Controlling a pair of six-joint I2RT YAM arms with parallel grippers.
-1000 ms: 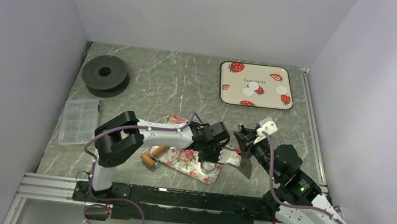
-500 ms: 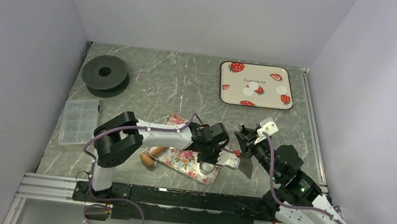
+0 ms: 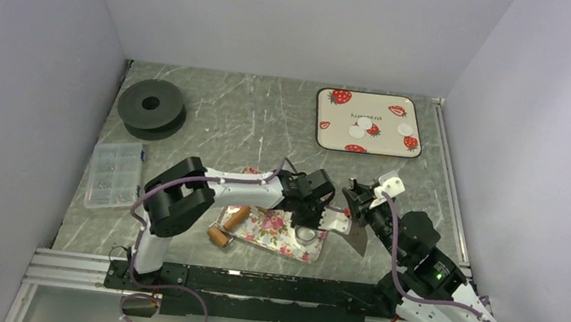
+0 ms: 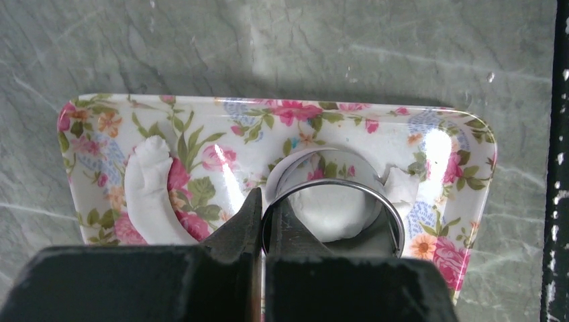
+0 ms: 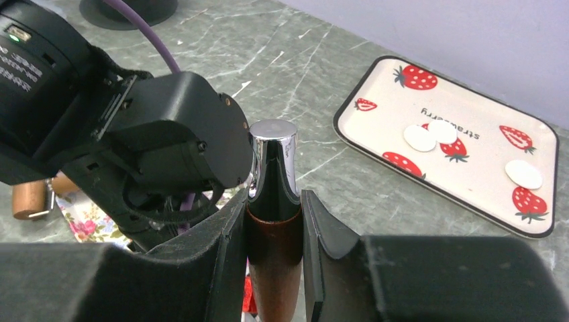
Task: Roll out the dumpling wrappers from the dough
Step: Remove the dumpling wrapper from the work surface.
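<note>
Left wrist view: the left fingers (image 4: pixel 243 225) are clamped shut on the wall of the ring cutter (image 4: pixel 349 188), which sits down over the dough (image 4: pixel 332 215) on the floral tray (image 4: pixel 376 117) — the stamping-out step, I judge. Just beside, the right fingers (image 5: pixel 225 251) grip a scraper (image 5: pixel 274 228) by its brown handle. Next the ring likely needs a clean lift off the scrap, and the disc a carry to the strawberry tray (image 3: pixel 383 144) — three dumpling wrappers (image 3: pixel 365 125) lie there, well apart from the arms. Grey marbled worktop (image 3: pixel 238 122); plain lilac walls (image 3: pixel 284 13).

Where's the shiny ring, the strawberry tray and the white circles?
Shiny ring (image 4: pixel 335 188): left wrist view, its near rim.
Strawberry tray (image 3: pixel 387 143): top view, a bare patch.
White circles (image 5: pixel 523 174): right wrist view, the lone one's middle.
</note>
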